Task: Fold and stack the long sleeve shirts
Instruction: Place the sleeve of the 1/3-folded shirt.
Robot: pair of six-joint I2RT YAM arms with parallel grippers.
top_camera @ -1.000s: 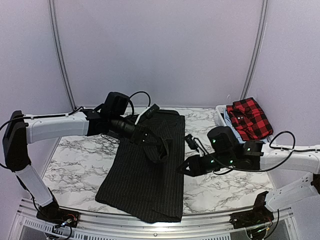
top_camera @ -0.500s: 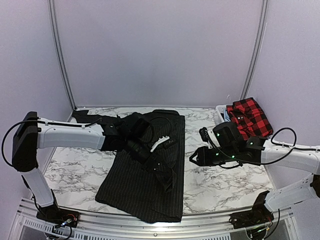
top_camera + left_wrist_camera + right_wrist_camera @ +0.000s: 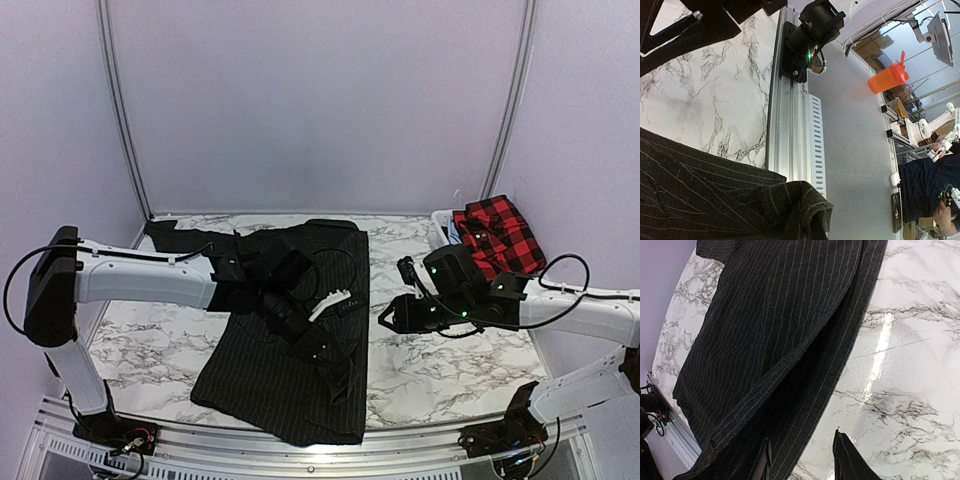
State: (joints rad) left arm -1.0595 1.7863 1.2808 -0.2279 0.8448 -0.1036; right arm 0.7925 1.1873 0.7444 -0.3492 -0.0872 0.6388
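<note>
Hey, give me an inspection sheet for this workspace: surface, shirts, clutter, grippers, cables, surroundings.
Surface: marble-patterned table, no spills seen.
Job's things: black pinstriped shirt spread on the table; red checked shirt folded, lying on the white basket at the far right.
Clutter: nothing seen.
Grippers: left gripper shut on a bunch of the pinstriped cloth; right gripper open and empty, above the shirt's edge nearest it.
Cables: black cable loops off the right arm; no snag visible.
Surroundings: pale enclosure walls; orange container beyond the table's rail.
</note>
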